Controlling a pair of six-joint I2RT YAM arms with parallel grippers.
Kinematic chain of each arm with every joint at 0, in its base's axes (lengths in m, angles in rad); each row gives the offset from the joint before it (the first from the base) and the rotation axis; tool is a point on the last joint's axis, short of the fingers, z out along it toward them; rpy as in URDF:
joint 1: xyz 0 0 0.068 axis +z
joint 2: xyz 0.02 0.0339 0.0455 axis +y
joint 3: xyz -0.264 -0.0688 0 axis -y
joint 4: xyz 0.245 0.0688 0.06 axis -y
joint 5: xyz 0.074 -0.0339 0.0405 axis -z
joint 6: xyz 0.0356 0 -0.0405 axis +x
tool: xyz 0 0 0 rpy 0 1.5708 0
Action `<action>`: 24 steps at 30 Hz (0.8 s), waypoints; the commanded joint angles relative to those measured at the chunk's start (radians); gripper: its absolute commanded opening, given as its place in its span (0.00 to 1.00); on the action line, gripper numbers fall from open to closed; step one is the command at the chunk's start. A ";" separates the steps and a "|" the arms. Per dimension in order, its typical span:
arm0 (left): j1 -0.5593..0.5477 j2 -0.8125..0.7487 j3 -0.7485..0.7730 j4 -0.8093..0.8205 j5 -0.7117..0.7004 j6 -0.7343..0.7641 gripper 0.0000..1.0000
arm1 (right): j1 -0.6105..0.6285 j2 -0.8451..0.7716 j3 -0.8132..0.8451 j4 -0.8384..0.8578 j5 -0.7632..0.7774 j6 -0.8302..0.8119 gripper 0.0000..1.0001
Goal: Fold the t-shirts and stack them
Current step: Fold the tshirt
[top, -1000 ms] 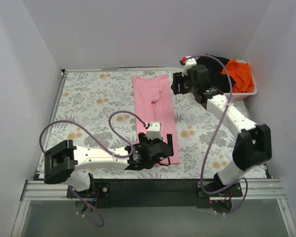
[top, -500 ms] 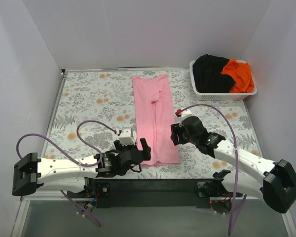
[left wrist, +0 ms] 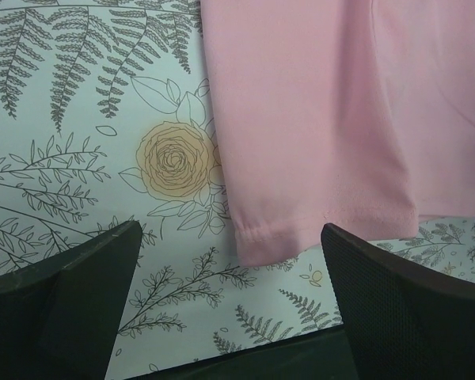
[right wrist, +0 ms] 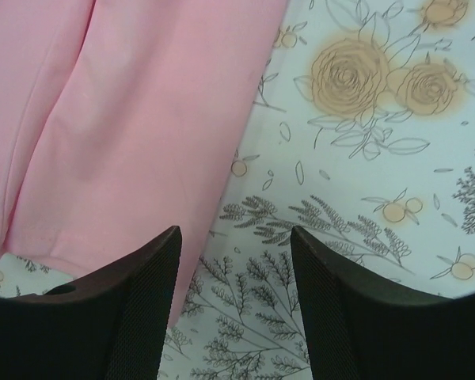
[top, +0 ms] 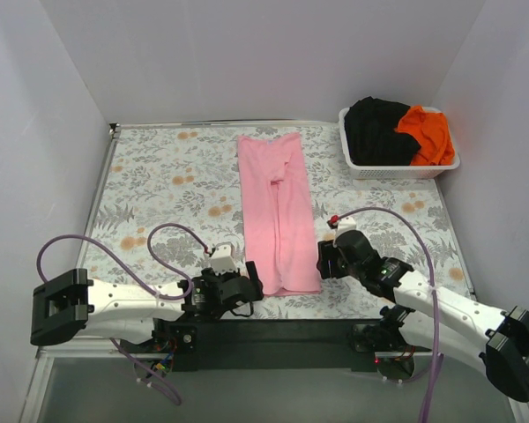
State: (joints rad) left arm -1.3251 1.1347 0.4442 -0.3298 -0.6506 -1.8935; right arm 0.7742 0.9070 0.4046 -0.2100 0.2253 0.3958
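A light pink t-shirt [top: 278, 207], folded into a long narrow strip, lies flat down the middle of the table. My left gripper [top: 249, 286] is open and empty, low at the strip's near left corner; the left wrist view shows the pink hem [left wrist: 324, 229] between its fingers [left wrist: 71, 293]. My right gripper [top: 324, 261] is open and empty, low at the strip's near right edge; the right wrist view shows the pink cloth [right wrist: 134, 134] beside its left finger [right wrist: 134, 293]. A black t-shirt [top: 377, 130] and an orange t-shirt [top: 427, 134] lie bunched in the basket.
A white plastic lattice basket [top: 397, 169] stands at the far right corner. The table wears a floral patterned cloth [top: 159, 189]. White walls close in the left, back and right sides. Purple cables loop beside both arms.
The right arm swung from the basket corner down to the shirt's near right edge. The left gripper drew back from on top of the shirt's near end to its near left corner.
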 commanded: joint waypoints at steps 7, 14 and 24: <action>0.003 0.002 -0.033 0.087 0.040 -0.036 0.87 | 0.080 -0.091 -0.090 0.003 -0.064 0.116 0.51; 0.003 0.063 -0.029 0.129 0.052 -0.030 0.86 | 0.115 -0.117 -0.108 0.003 -0.061 0.155 0.50; 0.000 0.102 -0.030 0.163 0.086 -0.050 0.77 | 0.171 -0.114 -0.139 0.026 -0.060 0.205 0.50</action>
State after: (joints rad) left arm -1.3251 1.2060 0.4236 -0.1417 -0.6201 -1.9236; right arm 0.9268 0.7994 0.2764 -0.2134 0.1612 0.5667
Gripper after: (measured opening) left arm 0.777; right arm 0.502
